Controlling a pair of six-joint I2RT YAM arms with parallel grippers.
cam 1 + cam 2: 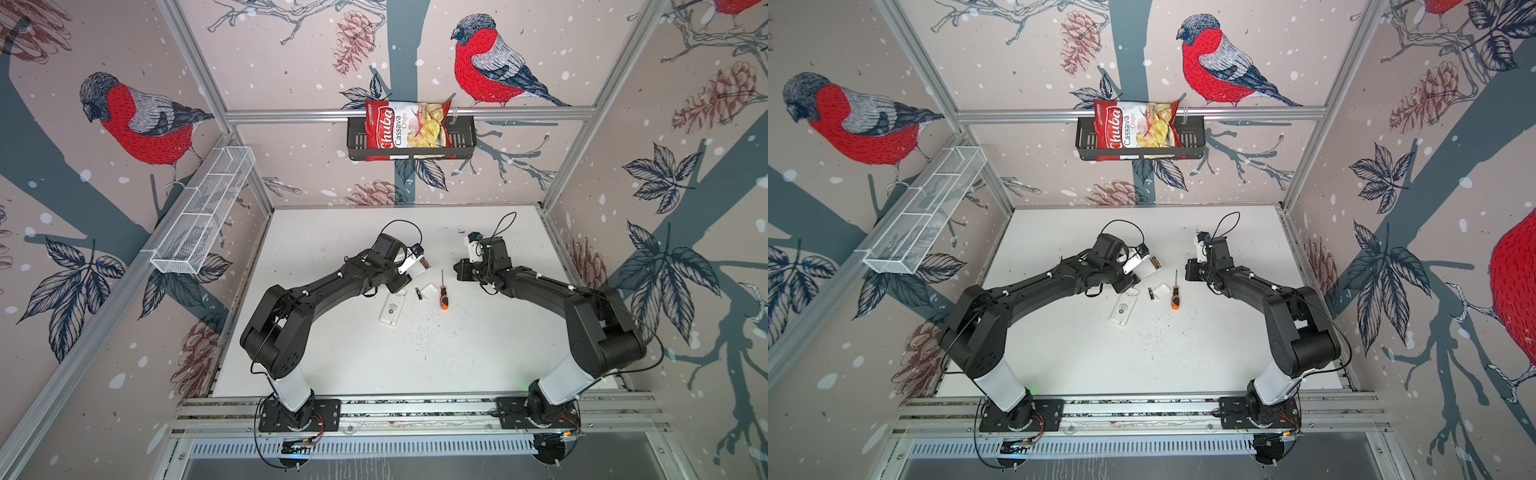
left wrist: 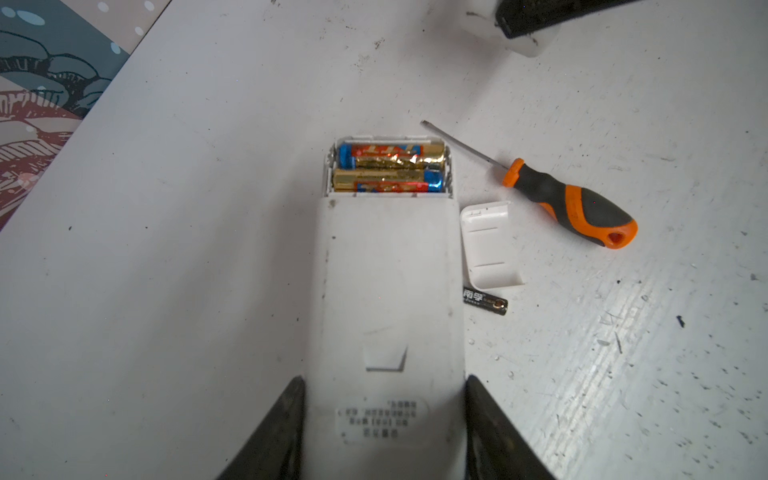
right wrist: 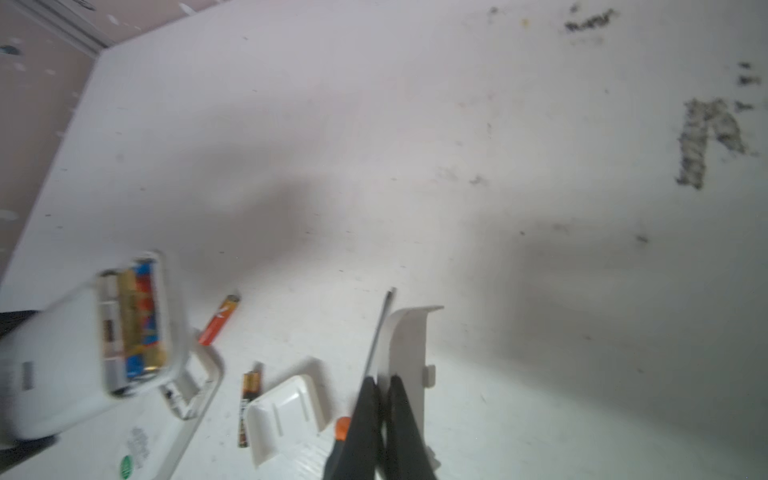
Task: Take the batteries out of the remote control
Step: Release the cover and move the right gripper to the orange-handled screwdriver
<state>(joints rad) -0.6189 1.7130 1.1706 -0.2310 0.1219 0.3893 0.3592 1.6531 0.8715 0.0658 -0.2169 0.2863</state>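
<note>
My left gripper (image 2: 384,386) is shut on the lower end of a white remote control (image 2: 386,291), held above the table. Its back compartment is open and two gold-and-blue batteries (image 2: 388,166) lie side by side in it. In both top views this remote (image 1: 420,268) (image 1: 1148,268) sticks out past the left wrist. A dark battery (image 2: 486,300) (image 1: 419,294) lies loose on the table, and an orange one (image 3: 220,320) lies near it. My right gripper (image 3: 384,380) (image 1: 462,270) is shut on a thin curved white battery cover (image 3: 409,345).
A second white remote (image 1: 392,307) lies flat by the left arm. Beside it lie another white cover (image 1: 429,289) (image 2: 490,245) and an orange-and-black screwdriver (image 1: 443,293) (image 2: 569,203). A black basket (image 1: 465,137) with a chips bag hangs on the back wall; a white wire basket (image 1: 199,224) hangs at left.
</note>
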